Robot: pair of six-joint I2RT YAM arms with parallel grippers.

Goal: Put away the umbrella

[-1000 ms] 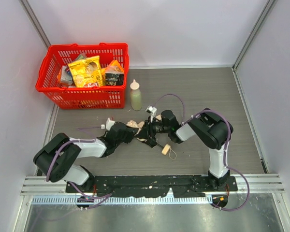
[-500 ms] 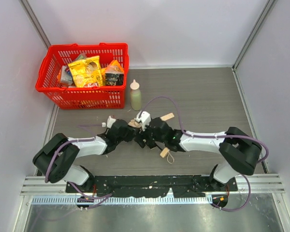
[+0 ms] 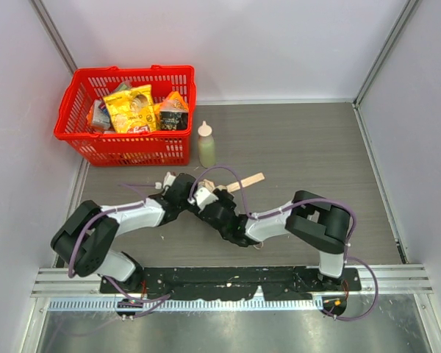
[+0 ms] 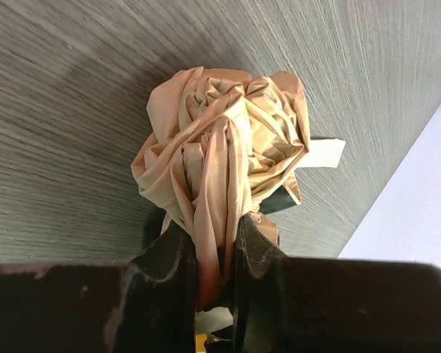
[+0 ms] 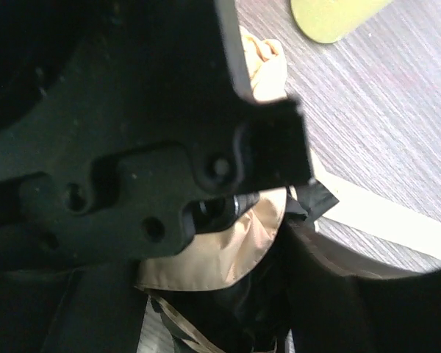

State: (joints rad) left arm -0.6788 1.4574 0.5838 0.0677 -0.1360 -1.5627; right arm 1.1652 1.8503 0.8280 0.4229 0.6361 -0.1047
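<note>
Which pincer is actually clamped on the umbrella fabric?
The left pincer: its fingers pinch a beige fabric fold of the umbrella. The right pincer sits close by, but no grip shows.

Top view: bright, even, diffuse overhead light. The table [image 3: 301, 147] shows only short, soft shadows under the arms and beside the red basket [image 3: 125, 151]. The pale walls are near washed out, and their edges lean outward slightly.

Left wrist view: the umbrella [image 4: 220, 147] is sharp and warmly lit, with deep shade in its folds. The left gripper [image 4: 214, 257] in the near foreground is dark and soft.

Right wrist view: mostly dim, filled by a blurred black body [image 5: 132, 147] close to the lens. The table at far right is bright, and the squeeze bottle [image 5: 331, 11] is out of focus.
</note>
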